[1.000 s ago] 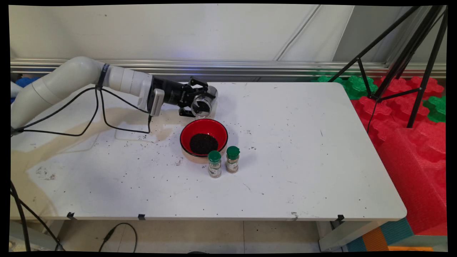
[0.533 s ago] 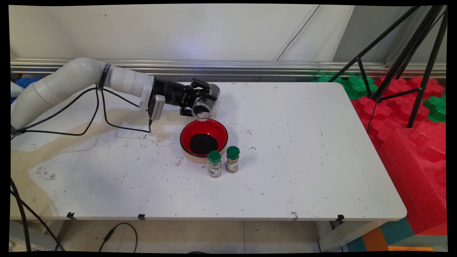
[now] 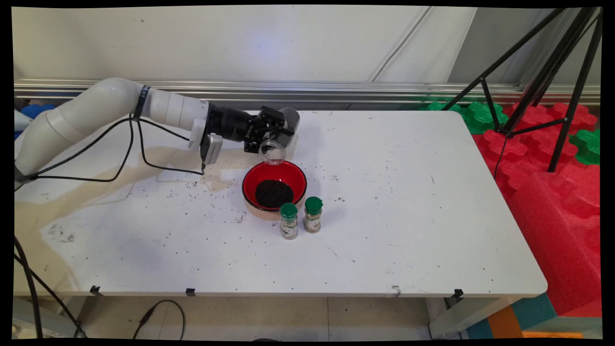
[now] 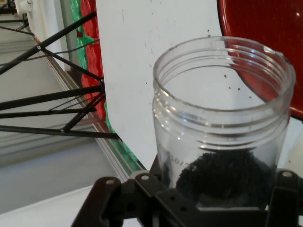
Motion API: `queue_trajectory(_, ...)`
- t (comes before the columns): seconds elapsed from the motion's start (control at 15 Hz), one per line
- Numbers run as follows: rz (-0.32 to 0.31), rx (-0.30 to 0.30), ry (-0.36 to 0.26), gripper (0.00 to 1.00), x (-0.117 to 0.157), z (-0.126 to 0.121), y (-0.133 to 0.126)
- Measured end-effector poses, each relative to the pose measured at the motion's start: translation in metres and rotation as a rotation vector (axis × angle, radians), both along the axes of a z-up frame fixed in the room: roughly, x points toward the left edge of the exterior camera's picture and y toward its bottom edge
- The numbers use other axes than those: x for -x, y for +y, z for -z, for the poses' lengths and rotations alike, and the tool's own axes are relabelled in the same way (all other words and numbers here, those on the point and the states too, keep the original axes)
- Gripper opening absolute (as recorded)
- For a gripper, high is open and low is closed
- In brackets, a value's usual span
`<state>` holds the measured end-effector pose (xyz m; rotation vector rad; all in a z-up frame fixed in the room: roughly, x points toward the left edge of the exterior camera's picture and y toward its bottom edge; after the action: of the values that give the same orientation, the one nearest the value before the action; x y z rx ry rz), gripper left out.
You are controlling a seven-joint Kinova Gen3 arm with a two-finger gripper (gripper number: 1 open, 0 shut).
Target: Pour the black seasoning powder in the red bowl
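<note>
Nearest the camera, two green-capped spice jars (image 3: 289, 221) (image 3: 313, 215) stand upright side by side on the white table (image 3: 408, 216), just in front of the red bowl (image 3: 274, 185). The bowl holds a dark round heap of black granules (image 3: 274, 193), and loose specks of the same lie scattered about the tabletop. None of these has shifted over the last second.

What has changed lies just behind: the clear plastic jar (image 3: 273, 150) has swung from beside the bowl's far rim to lean mouth-down over that rim, and the arm has crept a little right. In the hand view a clump of granules sits at the jar's bottom (image 4: 222, 177), so it is not yet emptied.

The gripper (image 3: 269, 132) is clamped on the jar's body, its fingers pressed against either side; the mouth hangs above the bowl without touching it
</note>
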<state>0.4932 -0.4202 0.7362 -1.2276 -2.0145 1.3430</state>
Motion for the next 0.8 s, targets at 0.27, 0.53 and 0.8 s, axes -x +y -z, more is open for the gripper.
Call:
queue_trajectory(0.27, 0.027, 0.065, -0.034, 0.00, 0.0025, -0.0023, 0.0016)
queue_trajectory(0.53, 0.052, 0.121, -0.061, 0.00, 0.0047, -0.0043, 0.0039)
queue_trajectory(0.8, 0.074, 0.175, -0.085, 0.00, 0.0064, -0.0066, 0.0065)
